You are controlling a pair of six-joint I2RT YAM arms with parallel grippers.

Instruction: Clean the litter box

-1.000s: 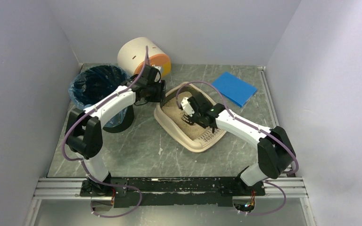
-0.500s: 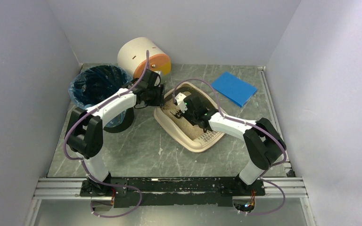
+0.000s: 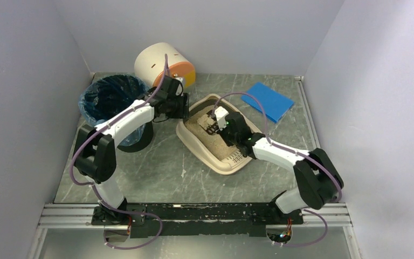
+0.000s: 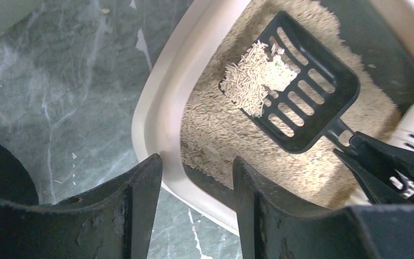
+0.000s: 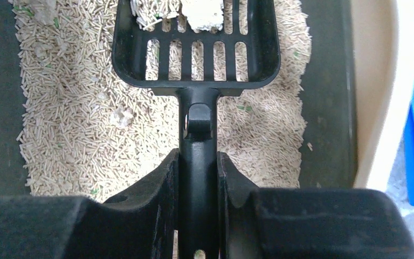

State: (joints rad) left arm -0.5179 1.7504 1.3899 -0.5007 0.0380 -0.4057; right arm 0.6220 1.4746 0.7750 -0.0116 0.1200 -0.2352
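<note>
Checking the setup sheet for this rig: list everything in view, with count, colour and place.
litter box: one, beige, mid-table
litter: tan pellets, inside the box
scoop: one, black, slotted, over the litter, carrying pellets and a pale clump
bin: one, black with blue liner, far left
drawer unit: one, white cylinder with orange front, far edge
sheet: one, blue, far right
table: one, grey marbled
left claw: one, black, jaws apart over the box's rim
right claw: one, black, shut on the scoop's handle
</note>
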